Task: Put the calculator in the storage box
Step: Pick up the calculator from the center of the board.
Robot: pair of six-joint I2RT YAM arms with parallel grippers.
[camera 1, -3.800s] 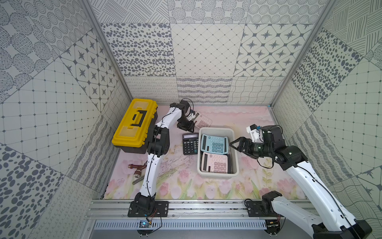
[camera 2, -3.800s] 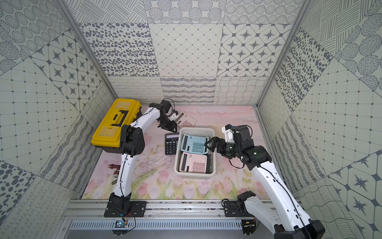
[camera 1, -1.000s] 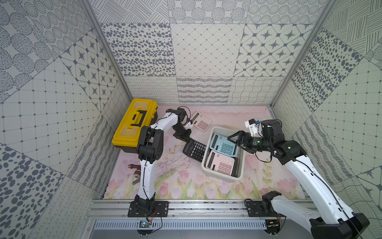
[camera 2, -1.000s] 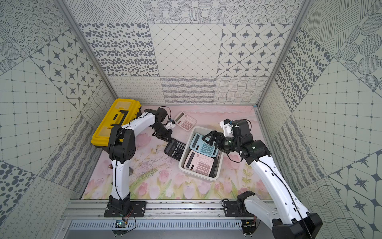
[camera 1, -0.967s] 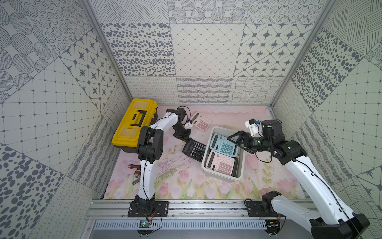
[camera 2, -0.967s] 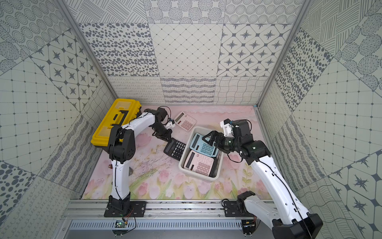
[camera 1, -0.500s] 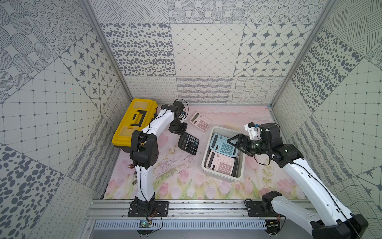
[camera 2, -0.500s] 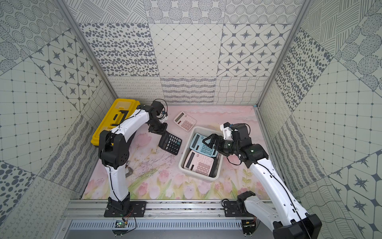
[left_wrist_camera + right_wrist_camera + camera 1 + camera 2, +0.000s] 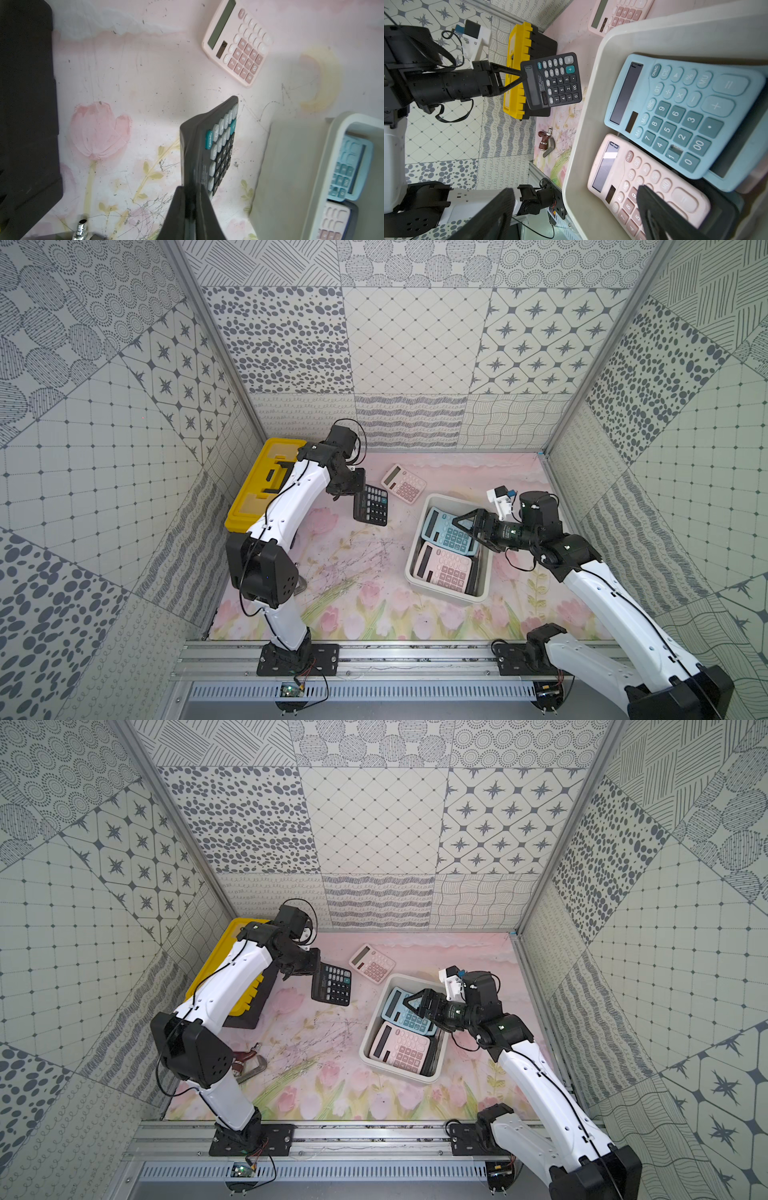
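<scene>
Left pincer (image 9: 358, 486) clamped on the display end of the flat black plastic calculator (image 9: 371, 504), held above the floral desk (image 9: 353, 564) left of the white round-cornered storage box (image 9: 417, 537), long axis sloping down left-to-right, keys boxward; right wrist view shows its key face, left wrist view mostly its edge; right pincer (image 9: 464, 527) spread wide over the box.

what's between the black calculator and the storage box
Only bare mat between black calculator and storage box, in both top views; pink calculator lies farther back.
</scene>
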